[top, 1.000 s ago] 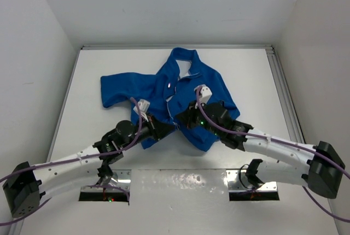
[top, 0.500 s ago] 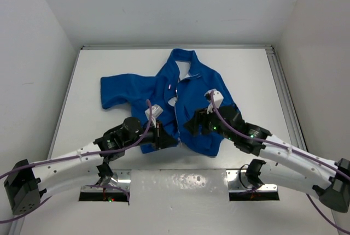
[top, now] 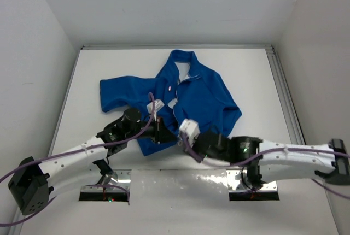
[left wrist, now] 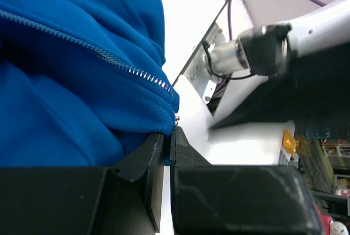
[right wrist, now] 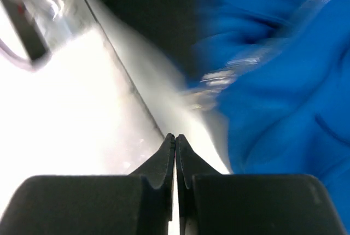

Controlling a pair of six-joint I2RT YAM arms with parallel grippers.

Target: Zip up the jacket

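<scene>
A royal-blue fleece jacket [top: 202, 98] lies spread on the white table [top: 257, 82] in front of me. Its collar [top: 180, 57] points away from my bases and one sleeve [top: 120, 90] is thrown out to my left.

My left gripper [left wrist: 168, 136] sits at the near hem, right at the foot of the zipper [left wrist: 109, 57]. Its fingers are pressed together on a fold of blue fleece, so I am pinching the jacket's bottom corner. From that wrist I see one row of silver teeth running bare along the edge of a flap, with no matching row meshed into it.

My right gripper [right wrist: 175, 139] hovers well above bare table just beside the hem, close to my left one. Its fingers are closed against each other with nothing between them (that view is smeared, so I cannot make out the slider).

I judge the task barely begun. The hem is anchored, but the zipper looks open at the bottom. What seems left is to find the pull, seat the two sides together and draw the slider up to the collar.
</scene>
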